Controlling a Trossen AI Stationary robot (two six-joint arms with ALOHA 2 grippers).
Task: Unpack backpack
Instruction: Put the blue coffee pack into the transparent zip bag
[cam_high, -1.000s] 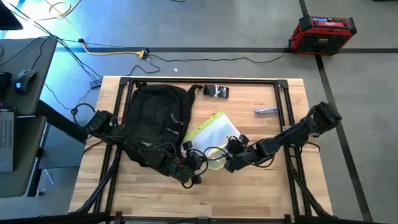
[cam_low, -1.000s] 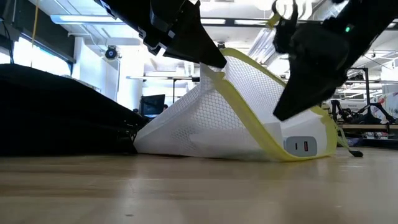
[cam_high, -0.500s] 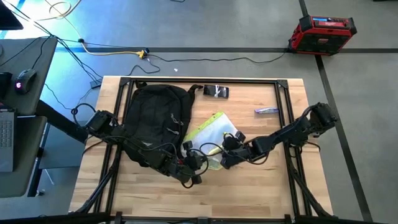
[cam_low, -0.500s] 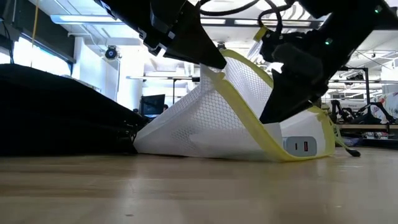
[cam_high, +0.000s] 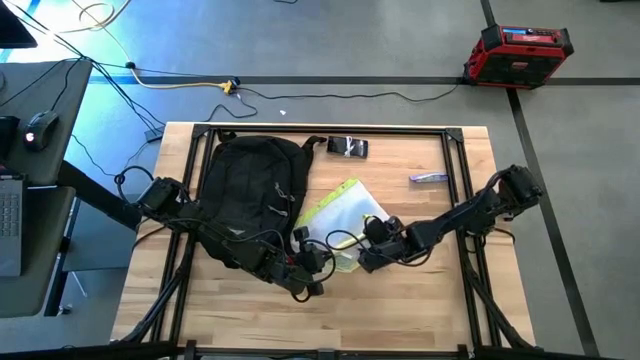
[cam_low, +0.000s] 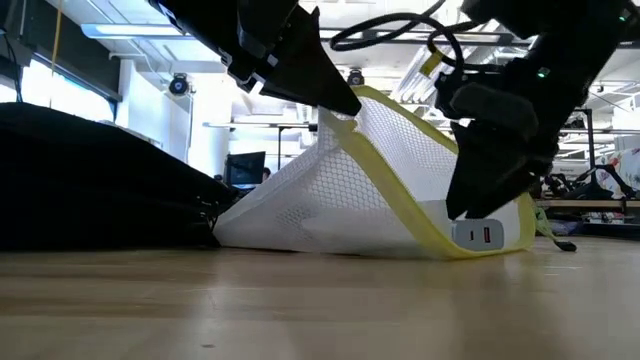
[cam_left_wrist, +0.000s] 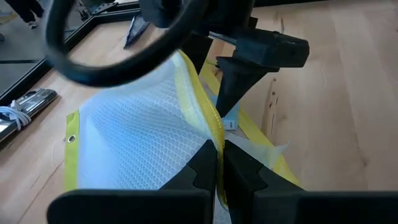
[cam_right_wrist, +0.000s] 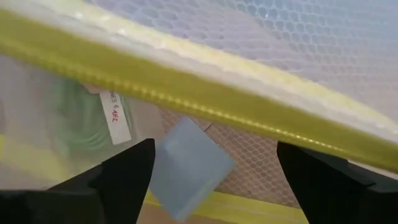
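A white mesh pouch (cam_high: 345, 215) with yellow edging lies mid-table, one edge lifted. Toward the far edge of the wooden table (cam_high: 400, 310) lie a small dark packet (cam_high: 349, 147) and a thin purple wrapper (cam_high: 428, 178). A red case (cam_high: 518, 53) sits on the floor beyond.

Overhead light: being cast evenly, tinted blue at the far left.
Low view: arms being silhouetted by ceiling lamps (cam_low: 110, 30).
Right wrist view: mesh pouch (cam_right_wrist: 205, 99) being rendered blurred.
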